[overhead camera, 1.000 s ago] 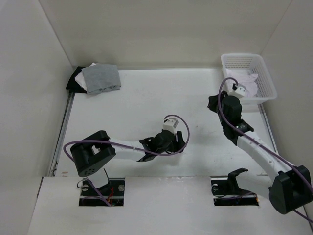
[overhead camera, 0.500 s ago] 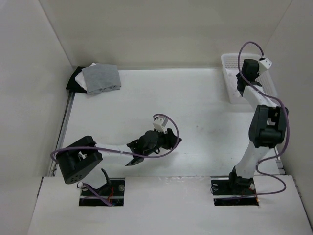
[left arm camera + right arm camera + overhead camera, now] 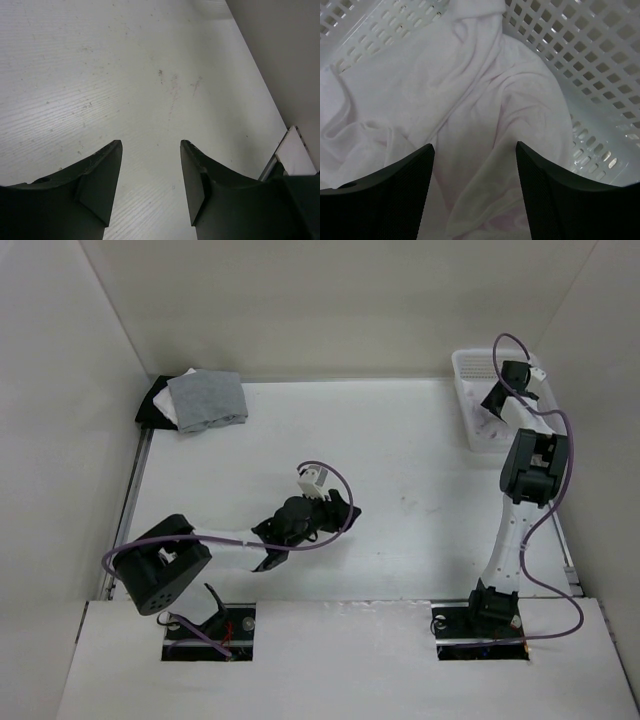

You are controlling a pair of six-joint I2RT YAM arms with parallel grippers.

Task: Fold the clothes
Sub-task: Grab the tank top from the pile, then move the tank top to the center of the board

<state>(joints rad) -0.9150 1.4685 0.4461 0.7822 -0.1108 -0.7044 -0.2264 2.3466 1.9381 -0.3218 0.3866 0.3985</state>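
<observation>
The clothes [image 3: 470, 95] are a crumpled white garment lying inside the white plastic basket [image 3: 600, 65]. My right gripper [image 3: 474, 145] hangs open just above the garment, with nothing between its fingers. From above, the right gripper [image 3: 497, 400] is over the basket [image 3: 470, 365] at the back right, and the arm hides most of the garment there. My left gripper [image 3: 150, 142] stands open over the bare white table [image 3: 125, 75]. In the top view the left gripper [image 3: 343, 512] is near the table's middle, holding nothing.
A grey folded cloth [image 3: 208, 398] lies on a black folded cloth [image 3: 152, 406] at the back left corner. White walls close the table on three sides. The basket's lattice wall [image 3: 570, 35] rises around the right gripper.
The right arm has straightened and swung its gripper over the basket. The left arm has drawn its gripper a little to the left and back.
</observation>
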